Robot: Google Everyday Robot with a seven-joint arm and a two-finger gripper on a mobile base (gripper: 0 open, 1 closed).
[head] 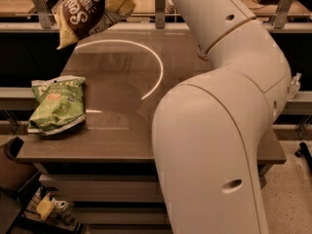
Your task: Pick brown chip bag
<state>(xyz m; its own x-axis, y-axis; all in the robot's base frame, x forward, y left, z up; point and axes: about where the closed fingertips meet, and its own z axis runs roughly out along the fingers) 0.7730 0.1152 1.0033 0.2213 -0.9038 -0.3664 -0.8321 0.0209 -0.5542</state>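
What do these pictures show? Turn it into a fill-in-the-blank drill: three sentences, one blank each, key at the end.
1. The gripper, at the top of the view, is shut on the brown chip bag, whose large lettering is ____.
2. The table bears exactly ____ bag.
3. The resting bag, at the left of the view, is coloured ____.
Missing words: white; one; green.
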